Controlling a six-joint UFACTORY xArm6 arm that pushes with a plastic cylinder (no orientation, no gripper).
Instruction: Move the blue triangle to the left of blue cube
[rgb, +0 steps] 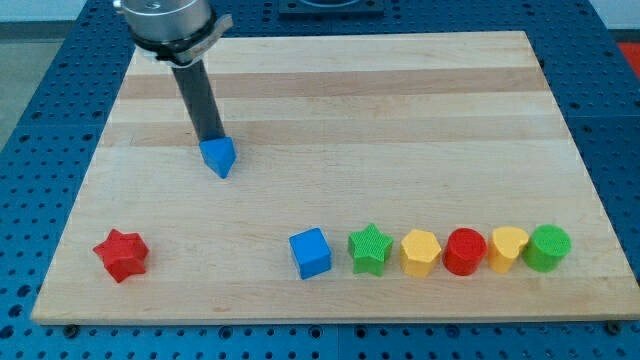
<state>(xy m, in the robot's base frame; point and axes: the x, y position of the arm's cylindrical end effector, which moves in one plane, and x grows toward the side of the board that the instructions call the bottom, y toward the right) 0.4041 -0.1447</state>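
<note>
My tip (212, 139) sits at the bottom of my straight dark rod, and it touches the top edge of the small blue plastic triangle block (218, 157). The rod leans up toward the view's top left. I have no gripper here, only this rod, so nothing opens or shuts.

The blue triangle lies on the pale wooden counter (400, 130), in the left half, a bit above the middle. The blue plastic cube (310, 252) is well apart from it, lower down and to the view's right, near the bottom edge.

Just right of the blue cube stands a row of blocks: a green star (369, 249), a yellow six-sided block (420, 253), a red round block (464, 251), another yellow block (508, 248) and a green round block (548, 247). A red star (122, 254) sits alone near the bottom left corner
</note>
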